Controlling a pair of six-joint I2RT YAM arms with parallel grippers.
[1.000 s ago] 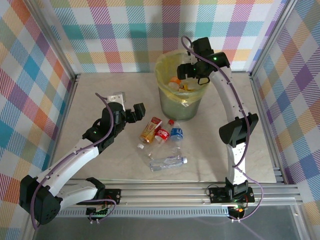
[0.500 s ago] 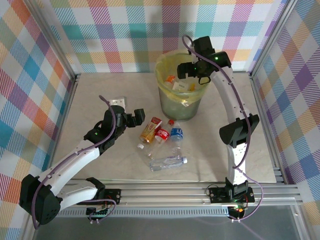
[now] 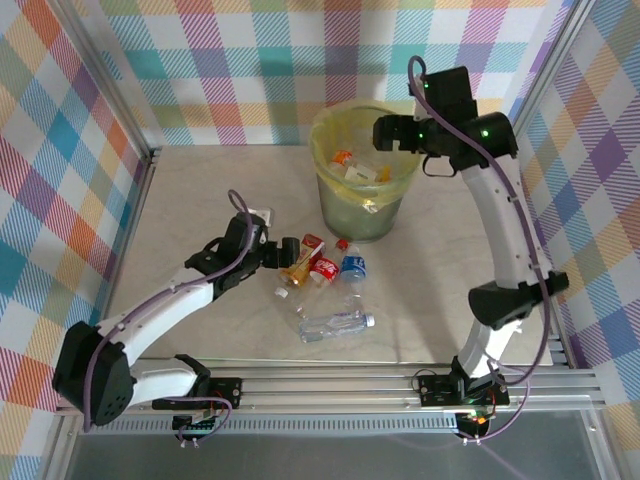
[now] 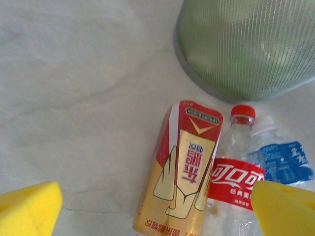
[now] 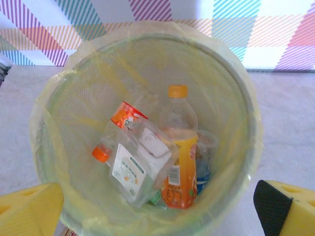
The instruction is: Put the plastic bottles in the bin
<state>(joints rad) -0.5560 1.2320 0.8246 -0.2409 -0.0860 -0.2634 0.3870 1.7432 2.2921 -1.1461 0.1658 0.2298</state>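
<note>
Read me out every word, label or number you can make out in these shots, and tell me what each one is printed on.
"东鹏特饮", upside down: gold and red bottle.
"可口可", rest curving out of sight: red label, red-capped clear bottle.
Print on the blue-labelled bottle: too blurred to read.
Labels on the white-labelled bottle and orange bottle in the bin: too small to read.
</note>
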